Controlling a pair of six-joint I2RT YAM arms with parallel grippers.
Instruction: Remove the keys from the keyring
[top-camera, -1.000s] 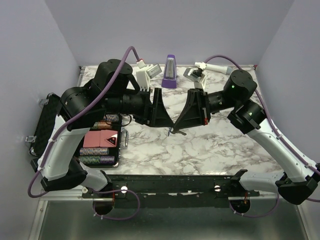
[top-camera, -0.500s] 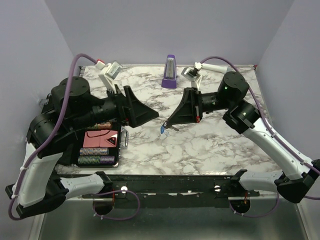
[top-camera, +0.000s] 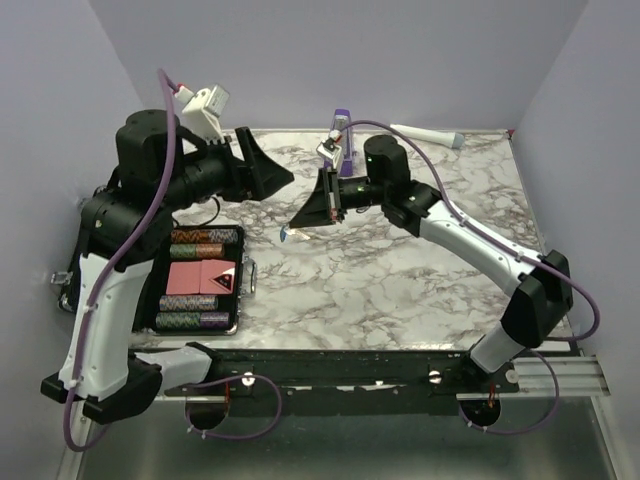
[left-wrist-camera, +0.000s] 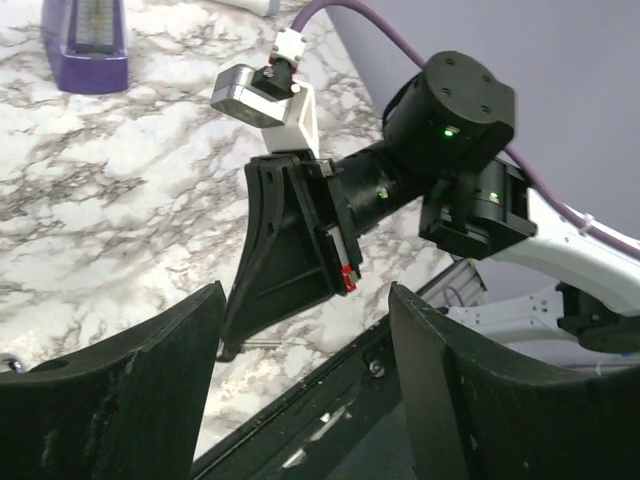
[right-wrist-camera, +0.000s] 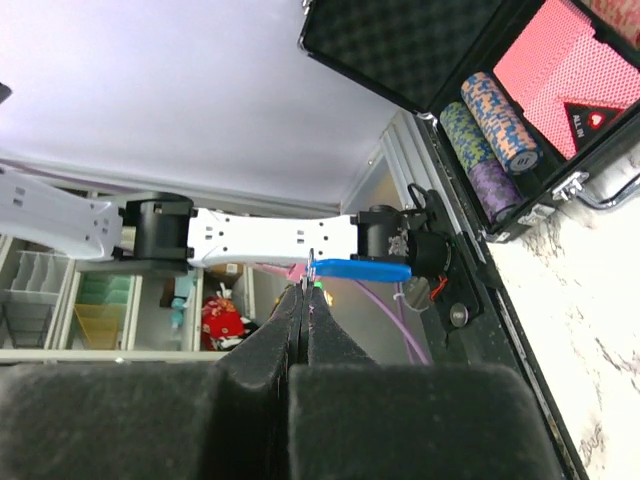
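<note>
left gripper (top-camera: 282, 178): raised over back-left of table (top-camera: 420, 290), jaws wide apart, empty. keys (right-wrist-camera: 365, 270): held in the air mid-table, blue head jutting sideways; keyring (right-wrist-camera: 313, 262) barely visible beside it. right gripper (right-wrist-camera: 304, 295): jaws pinched closed on the keyring. Suggest left closes squarely on blue head, then works it round the coil. Yanking risks a drop.

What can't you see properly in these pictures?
- Keyring: too small in the top view; right wrist view shows only a silvery speck above the shut jaws.
- Blue key: its head hidden behind the right gripper in the left wrist view.
- Other keys: cannot tell whether there are any.
</note>
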